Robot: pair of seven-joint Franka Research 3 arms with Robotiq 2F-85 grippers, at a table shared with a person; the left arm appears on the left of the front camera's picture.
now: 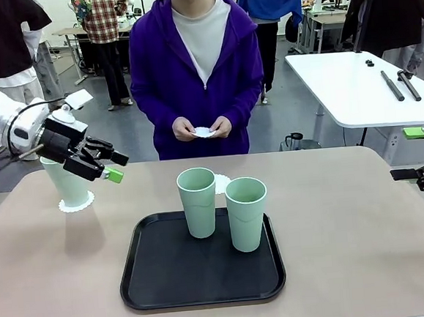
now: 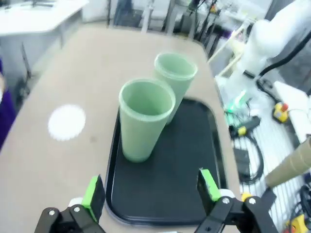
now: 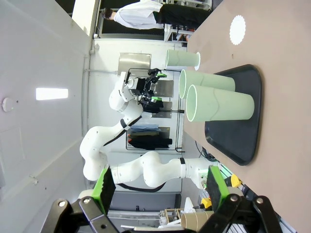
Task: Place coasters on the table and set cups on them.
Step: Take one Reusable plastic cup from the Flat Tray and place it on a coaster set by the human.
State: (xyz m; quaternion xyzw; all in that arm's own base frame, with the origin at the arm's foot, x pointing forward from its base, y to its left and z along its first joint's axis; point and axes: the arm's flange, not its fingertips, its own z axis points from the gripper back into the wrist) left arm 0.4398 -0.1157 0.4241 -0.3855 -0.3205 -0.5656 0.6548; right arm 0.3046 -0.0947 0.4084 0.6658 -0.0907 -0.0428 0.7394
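On tray [image 1: 163,283], two cups [image 1: 198,202] upright; third cup [image 1: 67,188] on coaster [image 1: 77,205] behind released left claw [image 1: 117,167]; right claw [image 3: 160,187] released.

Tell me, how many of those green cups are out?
3. One cup stands on a white doily near the table's left side. Two more stand upright on the black tray: one at its back, another right of it. None seems hidden.

Far-left cup [image 1: 68,190] half behind left pincer [image 1: 117,167]; 1 coaster [image 1: 223,182] mostly behind tray cup [image 1: 199,203].
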